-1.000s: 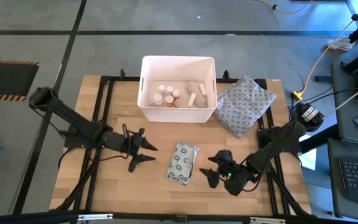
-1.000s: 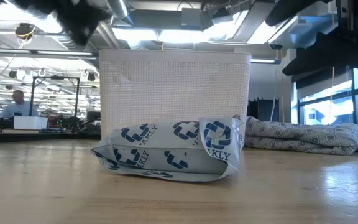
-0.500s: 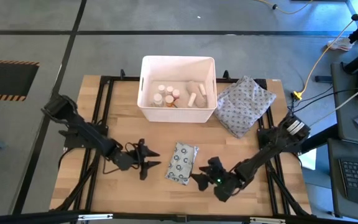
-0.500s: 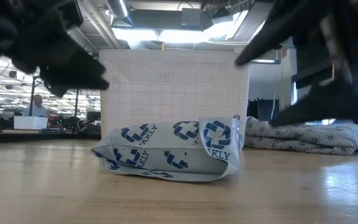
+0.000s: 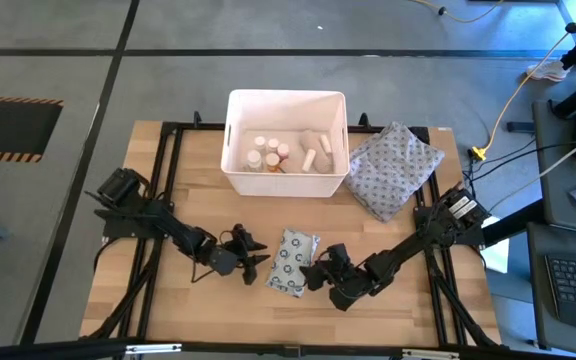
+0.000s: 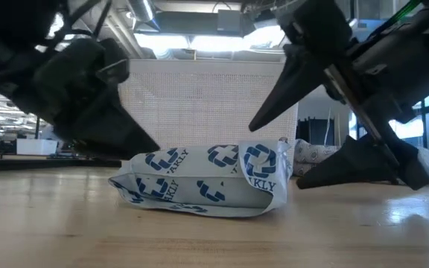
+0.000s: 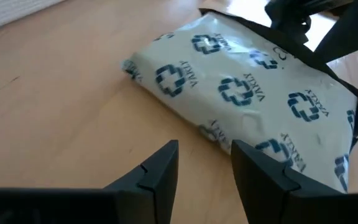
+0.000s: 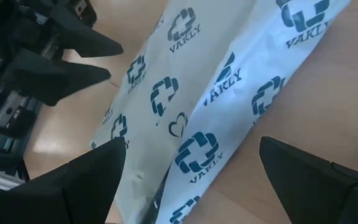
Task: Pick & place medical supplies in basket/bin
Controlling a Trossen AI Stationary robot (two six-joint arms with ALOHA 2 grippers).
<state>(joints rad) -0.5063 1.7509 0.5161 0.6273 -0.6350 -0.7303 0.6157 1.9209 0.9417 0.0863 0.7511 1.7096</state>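
Note:
The flat grey packet [image 5: 293,262] with blue cross marks lies on the wooden table, near its front edge. My left gripper [image 5: 261,256] is low at the packet's left edge [image 7: 219,134], open with a narrow gap [image 7: 205,149]. My right gripper [image 5: 314,276] is at the packet's right end, open wide. In the low view one of its fingers [image 6: 285,93] slants above the packet [image 6: 199,182] and the other [image 6: 348,167] is down at the table beside it. I see neither gripper touching the packet. The white tub [image 5: 286,180] stands behind, holding pill bottles [image 5: 266,152] and gauze rolls [image 5: 313,152].
A grey patterned cloth pouch [image 5: 393,168] lies to the right of the tub. Bare wood shows to the left of the tub and along the front edge. In the right wrist view the left gripper's fingers [image 8: 73,56] show beyond the packet [image 8: 210,93].
Both grippers have come down to the table and moved in on the packet, the left from its left and the right from its right. The left gripper's fingers have drawn closer together. The right gripper has rolled. The packet has stayed where it was.

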